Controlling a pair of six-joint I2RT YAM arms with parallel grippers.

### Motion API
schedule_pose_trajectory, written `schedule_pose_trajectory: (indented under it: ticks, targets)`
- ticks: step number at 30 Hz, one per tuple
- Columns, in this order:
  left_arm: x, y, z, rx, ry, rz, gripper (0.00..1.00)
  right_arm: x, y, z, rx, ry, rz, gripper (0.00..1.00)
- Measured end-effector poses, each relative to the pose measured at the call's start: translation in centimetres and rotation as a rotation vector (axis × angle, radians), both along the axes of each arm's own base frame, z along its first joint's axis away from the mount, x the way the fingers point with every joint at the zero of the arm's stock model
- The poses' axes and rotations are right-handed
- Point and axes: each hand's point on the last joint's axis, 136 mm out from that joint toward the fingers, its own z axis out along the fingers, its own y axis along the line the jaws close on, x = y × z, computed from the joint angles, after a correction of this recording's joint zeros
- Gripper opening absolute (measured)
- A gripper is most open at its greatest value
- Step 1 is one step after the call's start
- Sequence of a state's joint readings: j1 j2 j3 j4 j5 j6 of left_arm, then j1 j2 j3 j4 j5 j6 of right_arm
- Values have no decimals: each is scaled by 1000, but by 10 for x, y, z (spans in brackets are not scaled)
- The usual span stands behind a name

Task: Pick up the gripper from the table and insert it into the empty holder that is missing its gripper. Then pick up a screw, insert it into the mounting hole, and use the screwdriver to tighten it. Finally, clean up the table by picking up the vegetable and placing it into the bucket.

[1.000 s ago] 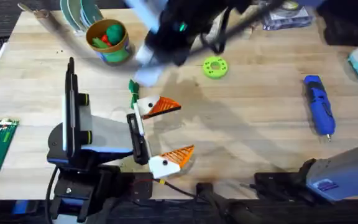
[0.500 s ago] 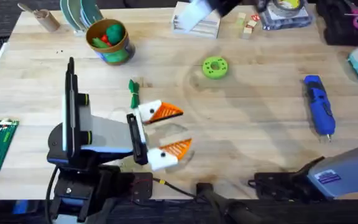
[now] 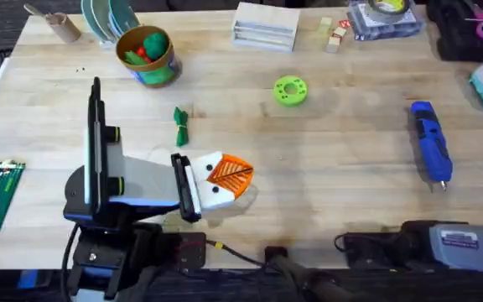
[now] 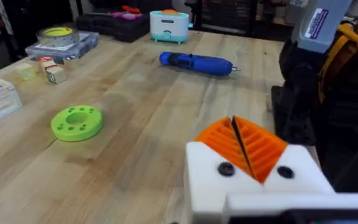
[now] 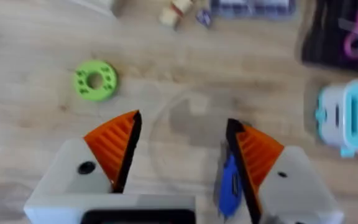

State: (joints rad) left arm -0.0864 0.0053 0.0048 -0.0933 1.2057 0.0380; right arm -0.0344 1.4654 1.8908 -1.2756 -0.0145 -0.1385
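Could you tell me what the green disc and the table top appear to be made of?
The green disc looks like matte moulded or printed plastic: uniform lime colour, a ring of small holes. The table looks like light wood, with visible grain and plank seams.

The table (image 3: 342,159) is pale wood with a smooth, matt top. The blue screwdriver (image 3: 430,151) looks like shiny plastic. The green disc (image 4: 76,122) is matt plastic. The left gripper (image 4: 241,146) has ribbed orange plastic pads on smooth white plastic.
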Motion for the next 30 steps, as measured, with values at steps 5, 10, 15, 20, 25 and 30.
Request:
schedule_pose_trajectory:
  ticks: [5, 10, 15, 20, 25, 30]
  targets:
    - [0, 0, 0, 0, 0, 0, 6, -19, -42, -29, 64, 107, -88, 905]
    - [0, 0, 0, 0, 0, 0, 6, -35, -75, -76, 126, 178, -178, 905]
    - [0, 0, 0, 0, 0, 0, 6, -55, -113, -119, 164, 209, -309, 905]
    - [0, 0, 0, 0, 0, 0, 6, -59, -144, -155, 179, 214, -400, 907]
    - [0, 0, 0, 0, 0, 0, 6, -44, -160, -193, 188, 240, -402, 905]
    - [0, 0, 0, 0, 0, 0, 6, -46, -157, -231, 152, 375, -294, 906]
